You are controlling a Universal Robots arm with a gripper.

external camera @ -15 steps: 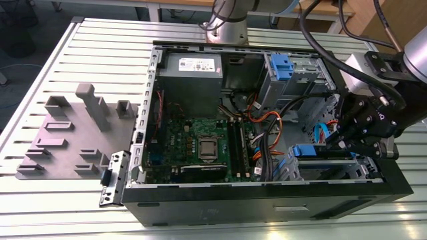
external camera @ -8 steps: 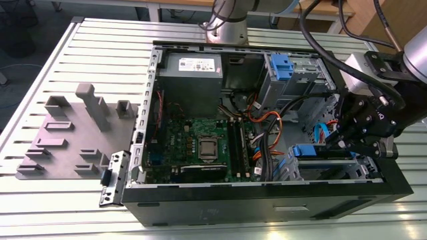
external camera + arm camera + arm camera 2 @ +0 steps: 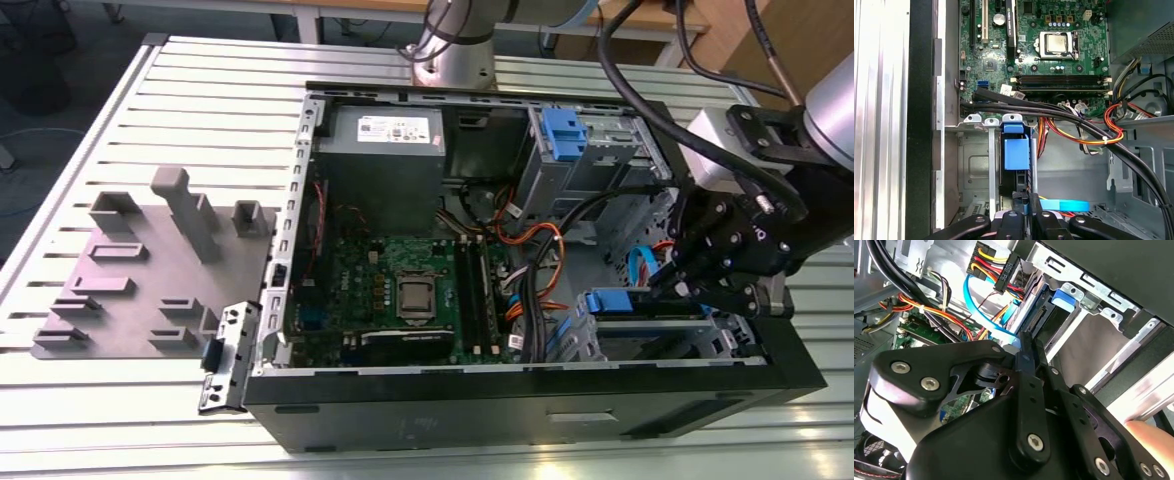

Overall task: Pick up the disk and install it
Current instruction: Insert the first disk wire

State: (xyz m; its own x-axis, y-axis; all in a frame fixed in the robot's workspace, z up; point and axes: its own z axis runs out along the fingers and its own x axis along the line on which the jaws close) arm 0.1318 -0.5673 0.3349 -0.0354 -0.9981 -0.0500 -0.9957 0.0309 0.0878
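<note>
Blue plastic carrier tabs frame the disk [image 3: 1016,155], a flat drive standing on edge in the steel drive bay [image 3: 654,335] at the front corner of the open black computer case [image 3: 534,405]. The black jointed gripper [image 3: 1026,212] sits just above it, fingers drawn close together over the drive's rear edge. Green motherboard [image 3: 407,290] and bundled black cables [image 3: 1054,112] lie beside the bay.

The disk [image 3: 1016,165] stands edge-on in its bay, so its blue tab shows while its metal body and label are hidden. In the second wrist view the gripper [image 3: 1024,347] body covers the near scene; whether its fingers grip cannot be told.
</note>
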